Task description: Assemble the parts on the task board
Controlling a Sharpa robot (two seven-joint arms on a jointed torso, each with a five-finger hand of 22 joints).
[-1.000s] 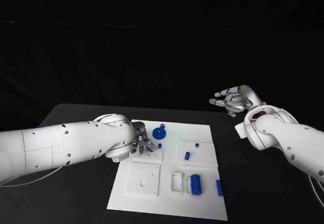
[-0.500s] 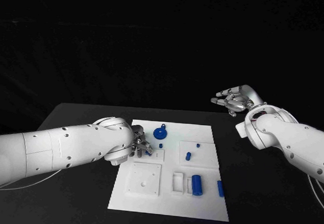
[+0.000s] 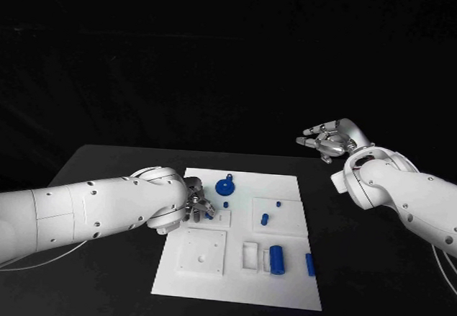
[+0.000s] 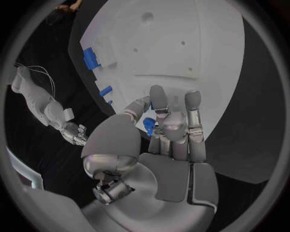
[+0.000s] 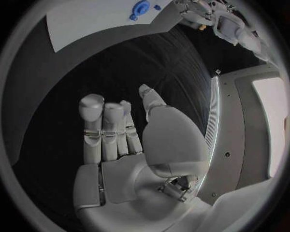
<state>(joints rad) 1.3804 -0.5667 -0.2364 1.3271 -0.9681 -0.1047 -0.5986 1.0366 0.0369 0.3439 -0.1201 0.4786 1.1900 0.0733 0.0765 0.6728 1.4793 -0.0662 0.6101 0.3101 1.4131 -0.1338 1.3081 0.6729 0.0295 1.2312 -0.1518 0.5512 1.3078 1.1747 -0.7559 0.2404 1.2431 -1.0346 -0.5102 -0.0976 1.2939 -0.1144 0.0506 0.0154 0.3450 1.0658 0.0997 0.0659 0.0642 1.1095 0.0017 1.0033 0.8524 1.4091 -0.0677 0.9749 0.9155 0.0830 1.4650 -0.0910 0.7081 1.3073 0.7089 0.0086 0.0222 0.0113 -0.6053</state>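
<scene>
A small blue part sits pinched in the left hand over the task board near its left edge; since a second ago the hand has barely shifted, so placement seems underway. The right hand hovers beyond the worktop, fingers loosely apart, empty.
</scene>
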